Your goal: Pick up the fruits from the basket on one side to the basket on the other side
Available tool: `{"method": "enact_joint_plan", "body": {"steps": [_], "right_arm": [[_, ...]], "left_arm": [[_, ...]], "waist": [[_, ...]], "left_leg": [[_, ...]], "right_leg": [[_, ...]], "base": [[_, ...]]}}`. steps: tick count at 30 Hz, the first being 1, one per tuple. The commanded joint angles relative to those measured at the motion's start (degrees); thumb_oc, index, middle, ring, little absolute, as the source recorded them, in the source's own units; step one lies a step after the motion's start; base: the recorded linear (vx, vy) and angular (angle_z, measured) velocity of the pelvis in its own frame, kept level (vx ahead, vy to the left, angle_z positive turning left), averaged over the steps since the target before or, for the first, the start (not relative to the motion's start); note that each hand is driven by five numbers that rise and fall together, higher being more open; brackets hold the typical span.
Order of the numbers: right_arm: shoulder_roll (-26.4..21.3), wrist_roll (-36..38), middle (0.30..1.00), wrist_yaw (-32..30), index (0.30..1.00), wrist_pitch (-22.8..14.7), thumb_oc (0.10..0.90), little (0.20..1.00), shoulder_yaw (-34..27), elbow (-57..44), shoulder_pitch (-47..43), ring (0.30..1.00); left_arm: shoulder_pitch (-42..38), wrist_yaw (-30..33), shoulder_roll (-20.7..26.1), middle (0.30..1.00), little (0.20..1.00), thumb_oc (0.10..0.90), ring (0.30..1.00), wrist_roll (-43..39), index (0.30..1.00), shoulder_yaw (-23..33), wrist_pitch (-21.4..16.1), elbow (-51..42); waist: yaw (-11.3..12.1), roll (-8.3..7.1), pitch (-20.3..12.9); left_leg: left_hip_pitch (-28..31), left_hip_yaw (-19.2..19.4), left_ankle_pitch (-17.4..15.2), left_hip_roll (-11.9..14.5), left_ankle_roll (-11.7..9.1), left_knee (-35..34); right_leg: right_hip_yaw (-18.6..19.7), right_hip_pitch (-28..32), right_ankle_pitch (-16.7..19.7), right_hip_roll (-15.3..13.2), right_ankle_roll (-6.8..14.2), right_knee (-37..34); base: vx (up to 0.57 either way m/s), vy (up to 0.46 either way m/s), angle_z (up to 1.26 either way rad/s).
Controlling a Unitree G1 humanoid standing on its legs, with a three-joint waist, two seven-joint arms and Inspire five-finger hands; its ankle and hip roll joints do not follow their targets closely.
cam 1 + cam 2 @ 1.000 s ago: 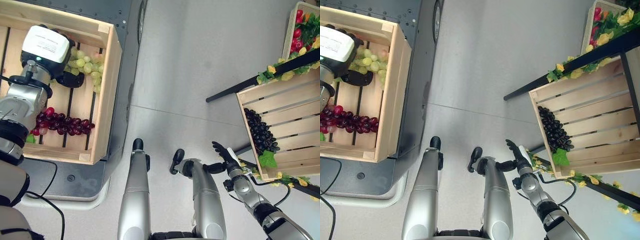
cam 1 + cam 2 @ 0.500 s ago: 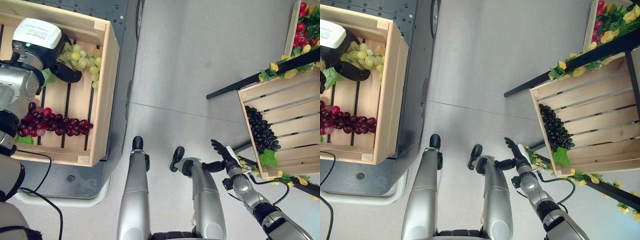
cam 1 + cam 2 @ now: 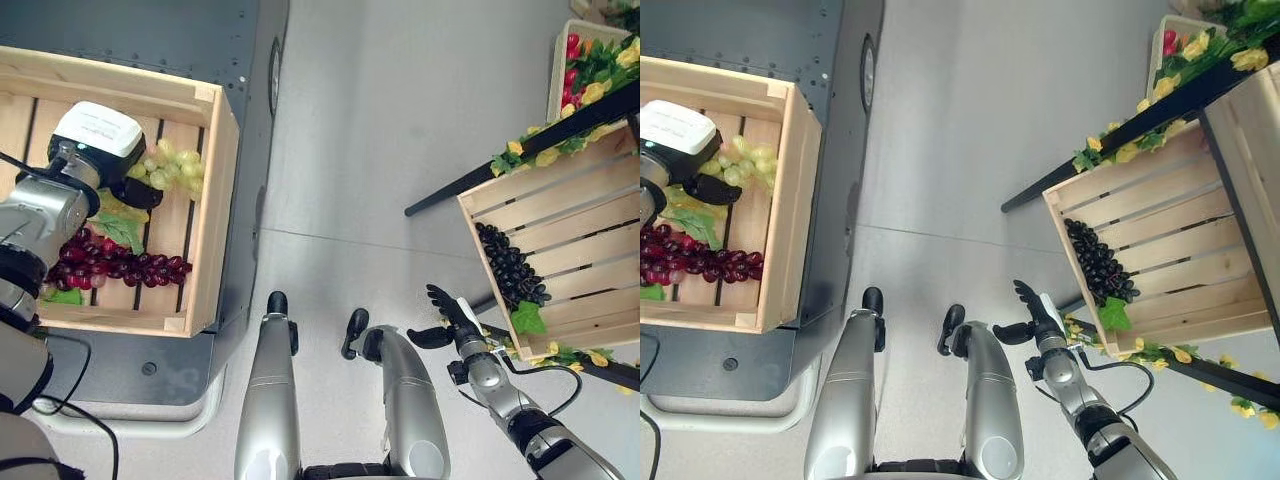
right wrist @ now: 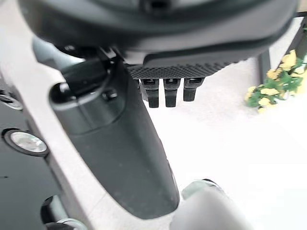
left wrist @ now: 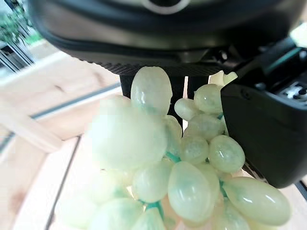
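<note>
light slatted wooden crate [image 3: 205,215] on the robot's left: dark left hand [image 3: 135,190] closed round the pale green grape bunch [image 3: 170,168], now shifted toward the dark red grape bunch [image 3: 120,266] since a second ago, which suggests the lift is beginning. right hand [image 3: 447,318] idle, fingers straight, near the slatted wooden crate holding black grapes [image 3: 560,245].

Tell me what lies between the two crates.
Bare grey floor between the left crate and the right crate, in the left eye view; a dark shelf bar slants in beside the right crate.
</note>
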Motion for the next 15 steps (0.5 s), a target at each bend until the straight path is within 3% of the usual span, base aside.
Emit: {"method": "enact_joint_plan", "body": {"steps": [1,7,10,15], "right_arm": [[-4.2,2.0,0.900,0.5,0.900,-2.7,0.800,0.900,-3.9,-2.9,3.1,0.900],[-3.9,1.9,0.900,0.8,0.900,-3.4,0.800,0.900,-4.8,-6.4,4.5,0.900],[-3.7,1.6,0.900,1.0,0.900,-3.5,0.800,0.900,-5.2,-8.4,6.0,0.900],[-3.3,0.1,0.900,0.5,0.900,-1.6,0.800,0.900,-5.3,-13.8,8.8,0.900]], "left_arm": [[-1.0,8.7,4.6,0.300,0.300,0.400,0.300,2.2,0.300,7.8,0.6,-1.9],[4.8,15.3,7.1,0.300,0.300,0.400,0.300,4.8,0.300,13.3,-1.7,-6.1],[10.0,17.1,8.4,0.300,0.300,0.400,0.300,3.1,0.300,17.6,-2.4,-8.5],[21.1,18.1,7.8,0.300,0.300,0.400,0.300,-10.7,0.300,28.6,-4.4,-9.9]], "waist": [[0.4,4.77,-0.6],[0.7,6.50,-0.7],[0.8,7.84,-3.1],[0.6,9.55,-7.2]], "left_leg": [[10.5,5.5,-2.6,-3.1,4.1,-9.3],[19.1,5.9,-2.6,-4.1,4.2,-12.6],[22.8,6.0,-2.5,-4.7,4.3,-15.0],[29.2,5.4,-1.6,-5.9,4.2,-20.0]], "right_leg": [[-1.7,5.8,5.0,1.0,0.7,-3.1],[-1.1,13.3,5.1,0.3,1.2,-5.5],[-0.7,16.4,5.5,0.0,1.6,-7.6],[0.2,22.3,6.4,0.1,2.3,-13.0]], "base": [[0.00,-0.016,-0.03],[-0.01,-0.014,-0.07],[0.03,0.009,-0.14],[0.06,0.006,-0.11]]}}
